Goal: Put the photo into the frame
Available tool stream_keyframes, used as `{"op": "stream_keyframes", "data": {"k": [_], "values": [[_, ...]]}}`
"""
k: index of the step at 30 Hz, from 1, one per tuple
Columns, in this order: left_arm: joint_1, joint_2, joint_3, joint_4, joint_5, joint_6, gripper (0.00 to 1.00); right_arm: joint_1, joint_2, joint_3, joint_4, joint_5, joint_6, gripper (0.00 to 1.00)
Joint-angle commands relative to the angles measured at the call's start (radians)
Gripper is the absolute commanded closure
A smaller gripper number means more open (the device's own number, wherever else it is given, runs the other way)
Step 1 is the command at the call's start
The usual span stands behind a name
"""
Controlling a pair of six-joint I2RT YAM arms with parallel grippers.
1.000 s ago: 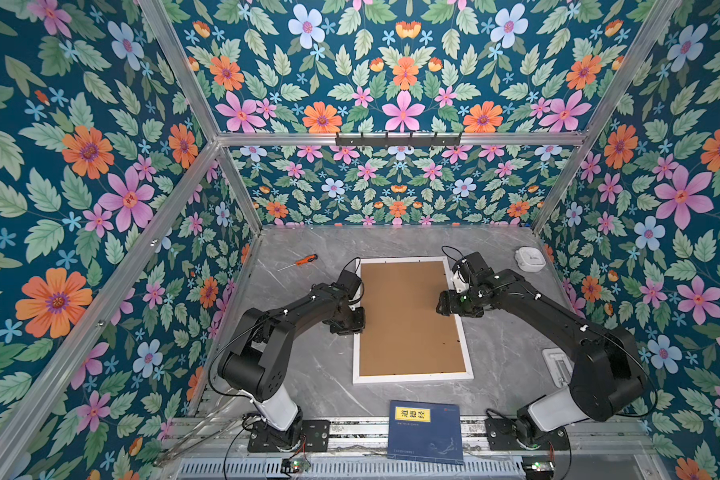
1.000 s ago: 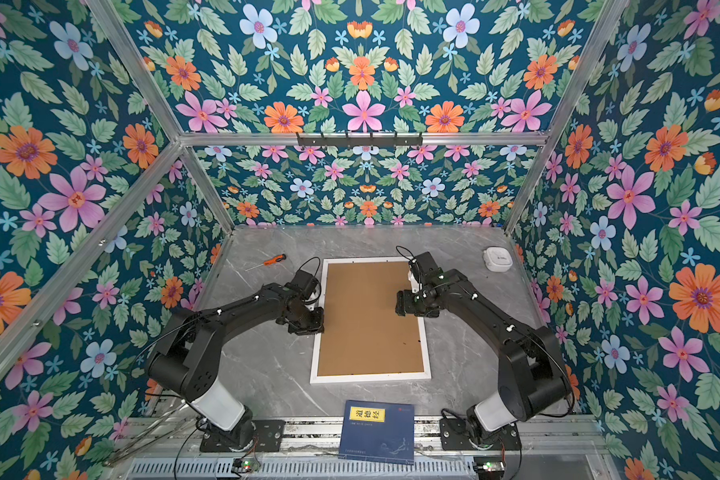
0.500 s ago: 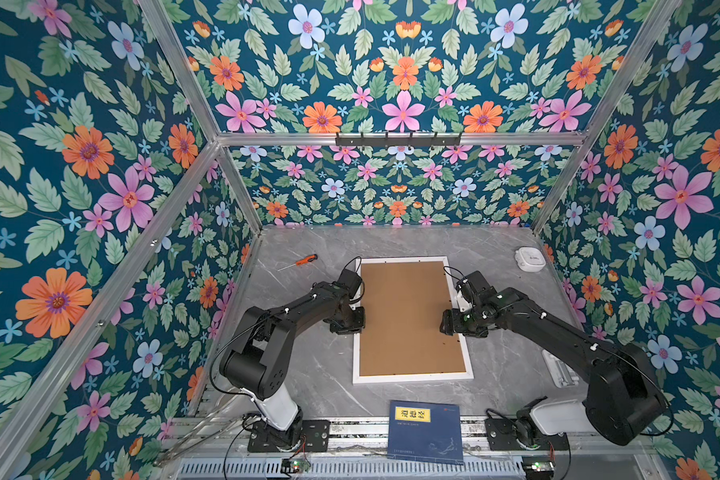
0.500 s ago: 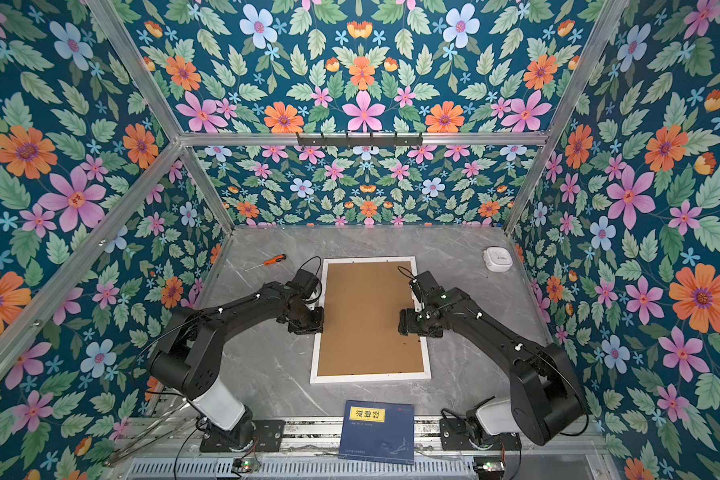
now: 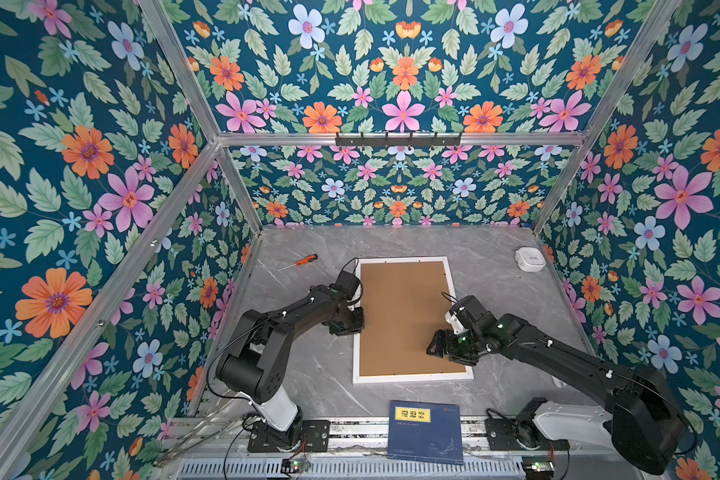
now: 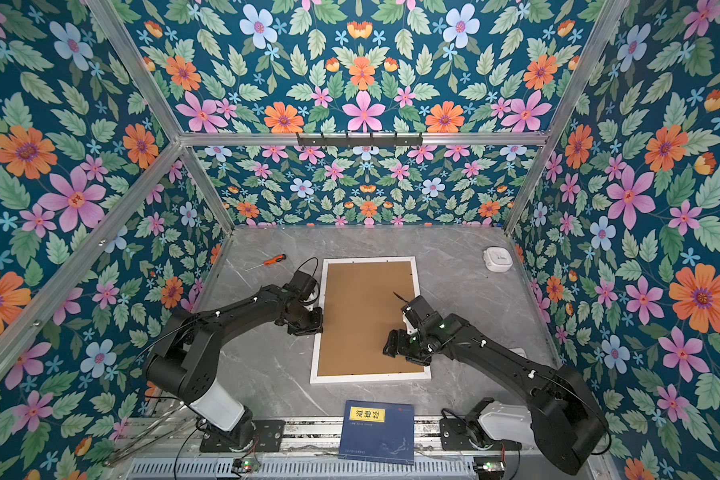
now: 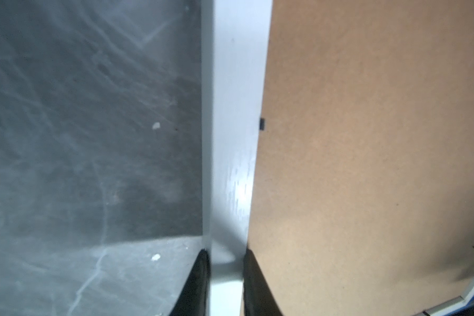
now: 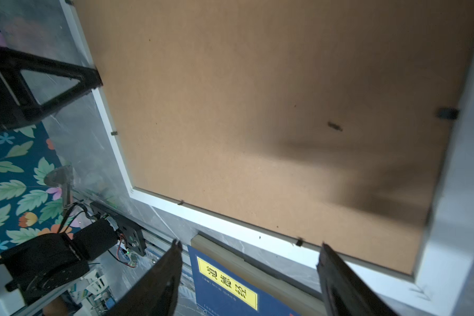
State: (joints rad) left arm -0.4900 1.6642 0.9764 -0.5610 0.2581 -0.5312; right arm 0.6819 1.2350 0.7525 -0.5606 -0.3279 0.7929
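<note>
The white frame (image 5: 412,378) (image 6: 368,377) lies flat in the middle of the grey table, with a plain brown backing board (image 5: 404,316) filling its opening. No part of the photo shows. My left gripper (image 5: 352,326) (image 6: 310,326) is at the frame's left rail. In the left wrist view its gripper (image 7: 226,254) is shut on that rail (image 7: 233,109), one finger on each side. My right gripper (image 5: 435,347) (image 6: 391,347) hangs open over the board's near right part. The right wrist view shows its gripper (image 8: 250,243) holding nothing.
A dark blue book (image 5: 427,432) with a yellow label lies at the table's front edge, just in front of the frame. An orange-handled screwdriver (image 5: 304,261) lies at the back left. A small white device (image 5: 531,258) sits at the back right. Flowered walls enclose the table.
My right gripper has moved toward the front along the frame's right side and in over the board. The left gripper has stayed at the left rail, its fingers closing in a little.
</note>
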Motion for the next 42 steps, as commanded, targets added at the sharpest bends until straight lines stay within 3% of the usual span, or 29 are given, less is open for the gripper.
{"op": "stream_keyframes", "data": {"k": [1, 5, 13, 20, 42], "values": [[-0.001, 0.019, 0.003, -0.011, -0.026, -0.005, 0.78, 0.045, 0.001, 0.006, -0.064, 0.13, -0.026, 0.23], [-0.001, 0.014, 0.02, -0.037, -0.048, 0.01, 0.78, 0.093, -0.012, 0.022, -0.182, 0.323, -0.047, 0.23], [0.0, 0.026, 0.03, -0.044, -0.042, 0.013, 0.78, 0.261, -0.019, 0.016, -0.297, 0.565, 0.085, 0.19], [0.0, 0.022, 0.039, -0.054, -0.045, 0.019, 0.78, 0.265, -0.051, -0.056, -0.224, 0.527, 0.094, 0.1], [-0.002, 0.023, 0.043, -0.059, -0.036, 0.022, 0.78, 0.264, 0.018, -0.09, -0.153, 0.513, 0.106, 0.1]]}}
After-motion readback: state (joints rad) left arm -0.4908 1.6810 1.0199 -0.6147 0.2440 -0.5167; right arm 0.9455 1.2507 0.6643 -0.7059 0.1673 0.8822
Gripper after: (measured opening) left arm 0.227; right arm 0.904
